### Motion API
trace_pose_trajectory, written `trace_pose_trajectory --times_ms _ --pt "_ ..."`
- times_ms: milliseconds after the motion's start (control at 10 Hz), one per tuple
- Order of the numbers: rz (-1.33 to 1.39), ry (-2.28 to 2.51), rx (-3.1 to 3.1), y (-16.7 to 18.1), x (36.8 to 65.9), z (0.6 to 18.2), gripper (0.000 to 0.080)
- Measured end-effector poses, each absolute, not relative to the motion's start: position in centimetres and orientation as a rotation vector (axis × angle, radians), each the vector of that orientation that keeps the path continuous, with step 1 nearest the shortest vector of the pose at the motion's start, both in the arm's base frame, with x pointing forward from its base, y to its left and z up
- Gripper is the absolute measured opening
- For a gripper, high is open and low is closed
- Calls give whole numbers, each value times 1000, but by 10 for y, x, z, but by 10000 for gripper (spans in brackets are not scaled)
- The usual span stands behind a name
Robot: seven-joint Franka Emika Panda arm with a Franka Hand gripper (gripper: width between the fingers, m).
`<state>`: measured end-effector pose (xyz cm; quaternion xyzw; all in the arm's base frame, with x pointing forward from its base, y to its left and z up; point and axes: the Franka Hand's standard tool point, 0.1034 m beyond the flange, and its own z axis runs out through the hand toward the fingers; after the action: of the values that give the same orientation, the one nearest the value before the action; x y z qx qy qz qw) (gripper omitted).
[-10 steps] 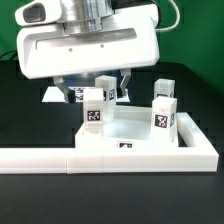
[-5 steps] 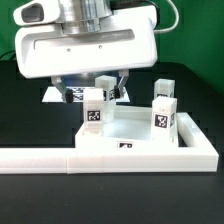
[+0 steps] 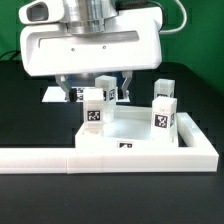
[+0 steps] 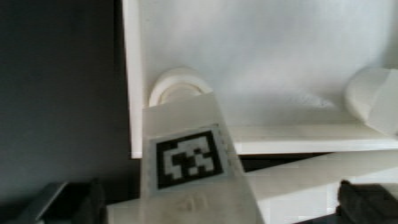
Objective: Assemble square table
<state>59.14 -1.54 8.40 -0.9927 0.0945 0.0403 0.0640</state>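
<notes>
exterior view: black table point(image 3: 30, 200), green backdrop point(image 3: 195, 60), white rail point(image 3: 60, 160) across front.

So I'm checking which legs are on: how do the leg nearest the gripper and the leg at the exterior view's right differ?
The near-gripper leg stands at the tabletop's left side, directly below the open gripper; the right leg stands clear of it. The right leg's tag looks larger. Both are upright white blocks with black-white tags.

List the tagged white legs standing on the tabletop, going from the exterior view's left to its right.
Front leg with the tag facing the camera → leg behind it, under the gripper → front leg on the exterior view's right. A further leg behind that one overlaps it, so its place is unclear.
</notes>
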Motion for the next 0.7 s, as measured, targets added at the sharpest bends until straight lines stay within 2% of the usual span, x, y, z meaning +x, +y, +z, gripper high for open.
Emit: trace_pose_trajectory --times_ms 600,700 --pt "139 252 -2994 -19 602 83 649" --pt "140 250 -2995 -18 602 83 521"
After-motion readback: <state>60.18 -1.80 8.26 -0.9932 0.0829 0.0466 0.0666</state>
